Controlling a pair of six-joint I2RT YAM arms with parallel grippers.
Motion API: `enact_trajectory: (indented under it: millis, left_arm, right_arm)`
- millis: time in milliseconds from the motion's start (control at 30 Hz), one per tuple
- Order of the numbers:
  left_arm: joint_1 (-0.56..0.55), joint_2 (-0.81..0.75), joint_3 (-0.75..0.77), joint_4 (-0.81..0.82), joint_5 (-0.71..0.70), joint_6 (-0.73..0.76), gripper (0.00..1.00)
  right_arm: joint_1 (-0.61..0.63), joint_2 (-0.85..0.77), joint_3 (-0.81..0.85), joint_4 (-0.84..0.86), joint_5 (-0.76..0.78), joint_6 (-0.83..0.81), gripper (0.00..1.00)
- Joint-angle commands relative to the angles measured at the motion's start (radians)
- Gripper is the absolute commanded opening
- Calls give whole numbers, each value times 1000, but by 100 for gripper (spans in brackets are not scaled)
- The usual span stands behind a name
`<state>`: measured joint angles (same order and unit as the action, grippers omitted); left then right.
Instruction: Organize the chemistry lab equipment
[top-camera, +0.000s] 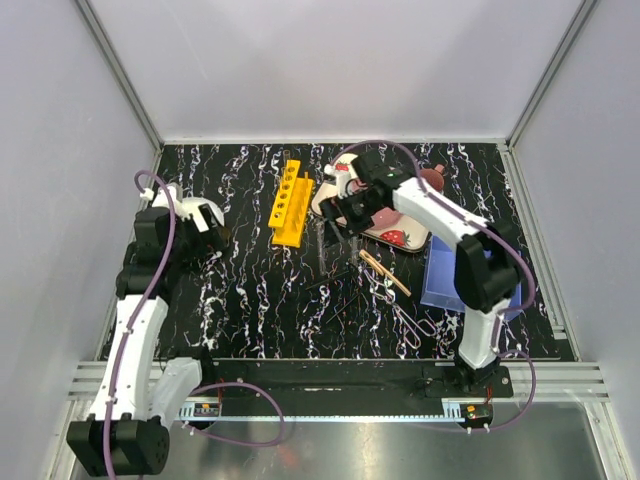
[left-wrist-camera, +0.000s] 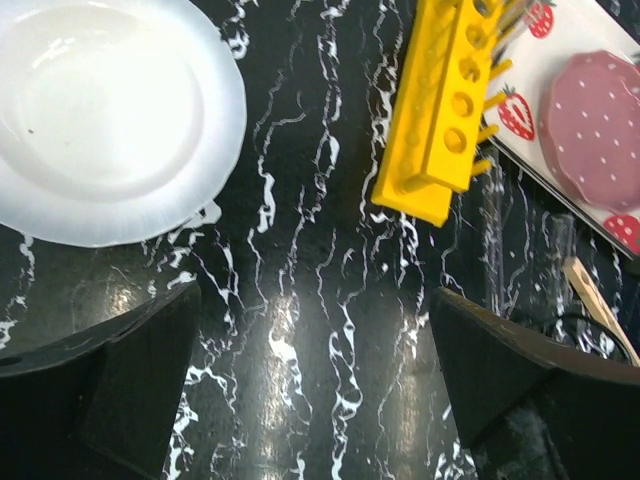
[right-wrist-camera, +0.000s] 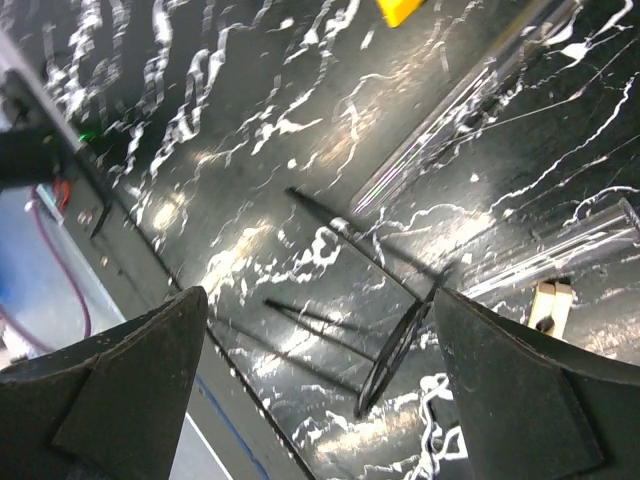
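**On the black marbled table: both grippers open, kit loose mid-table**

At the left side of the table (top-camera: 250, 300), the left gripper (left-wrist-camera: 315, 390) hovers high with its fingers (left-wrist-camera: 130, 390) spread wide. Only tabletop shows between them. A white plate (left-wrist-camera: 110, 110) lies just ahead-left of it. The yellow holed rack (left-wrist-camera: 440, 110) lies ahead-right. It stands upright, its row of holes facing up, and sits just left of the strawberry-print tray (left-wrist-camera: 560, 50). The pink dotted plate (left-wrist-camera: 595, 125) sits on that tray.

The right gripper (right-wrist-camera: 320, 390) is reached in over table centre, at the tray's near-left edge. Its fingers (right-wrist-camera: 520, 390) are also spread wide, pinching nothing. Under it:
- The clear glass tubes (right-wrist-camera: 450, 115) lie flat on the table. One runs diagonally just below the rack's near end, and a second is off to the side.
- The thin black rods (right-wrist-camera: 350, 245) lie crossed just nearer than the tubes. Whether they touch the tubes I can't tell.
- The tan wooden clamp (top-camera: 385, 272) lies flat to the right of the rods, angled.
- The silvery scissor-handled forceps (top-camera: 405, 315) lie just near of the clamp, handles toward the arm bases. Contact with the clamp is unclear.

A blue box (top-camera: 445, 275) sits right of the clamp, partly under the right arm. The pink cup (top-camera: 432, 178) is at the far side, behind that arm.

Nothing is visible in the rack's holes.
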<state>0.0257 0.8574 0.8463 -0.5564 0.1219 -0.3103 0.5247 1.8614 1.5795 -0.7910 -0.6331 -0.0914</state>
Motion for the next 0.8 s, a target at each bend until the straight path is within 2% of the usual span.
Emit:
enact_trajectory:
  millis: [0,267,400,600,767]
  left_arm:
    - [5,-78,-42,-30,94,-9,99]
    - [5,-146,-139,-4,153,-105,99]
    - [5,-164,-156,16,166,-130,99]
    - [5,-178,-182,23,213,-177,99]
    - [5,-222,-239,61,248,-288,99]
  right_arm:
    - [50,111,105,73,206,194,100]
    - [66,289,224,96,365,262,74]
    - [93,346,260,95,410,268,66]
    - [113,418,316,82,499,266,59]
    - [126,444,320,82,541,260,52]
